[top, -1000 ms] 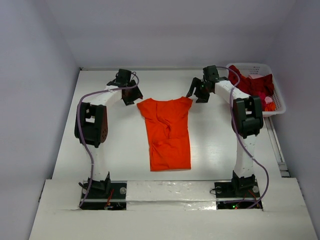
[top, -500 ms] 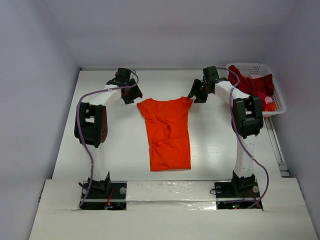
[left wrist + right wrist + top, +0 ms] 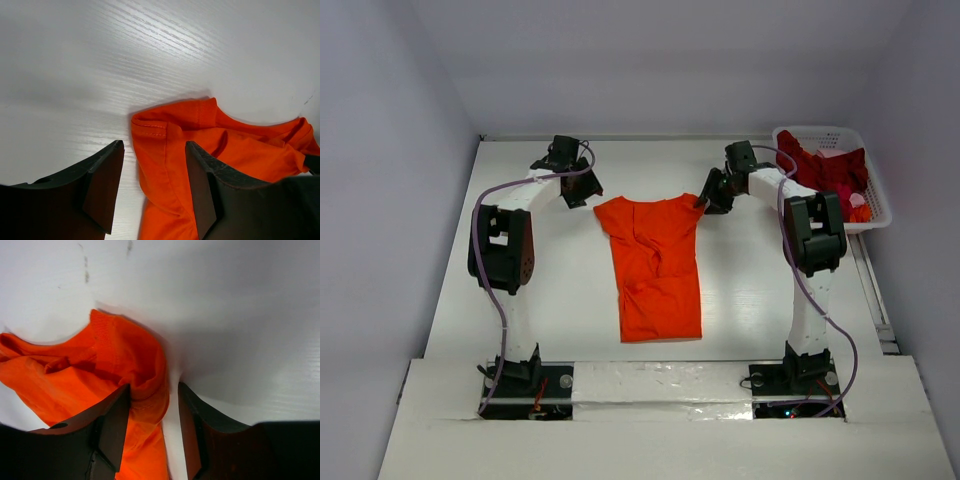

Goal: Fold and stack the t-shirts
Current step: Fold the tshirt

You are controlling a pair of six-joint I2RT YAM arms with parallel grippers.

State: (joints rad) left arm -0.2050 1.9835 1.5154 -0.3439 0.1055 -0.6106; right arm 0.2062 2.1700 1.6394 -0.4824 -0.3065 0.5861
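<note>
Right wrist view: the right claw stands half-narrowed astride the right sleeve of the orange t-shirt. The cloth touches one finger and a strip of bare table shows beside the other, so nothing is pinched yet.
Left wrist view: the left claw is likewise part-open, with a finger on either side of the other sleeve's hem, and it is not gripping.
Just changed: within the last second the right claw has moved in onto the sleeve corner and its jaws have drawn closer together. The left claw has hardly shifted and has kept its gap.
Meaning for the task: both arms look set to pinch the two sleeves together, which would be the first hold for a fold. The right one is catching up with the left. No fold has begun and nothing is stacked.
Orange t-shirt: it lies lengthwise in the middle of the table, with the collar end far from the arm bases and the hem toward them. It is creased diagonally across the chest.
Dark red t-shirts: they are heaped unfolded in the white basket at the far right corner, well apart from the orange one.
Table: it is white with a fine grain, and there are a few faint scuffs near the right claw.
Room: plain pale walls close in on three sides.
</note>
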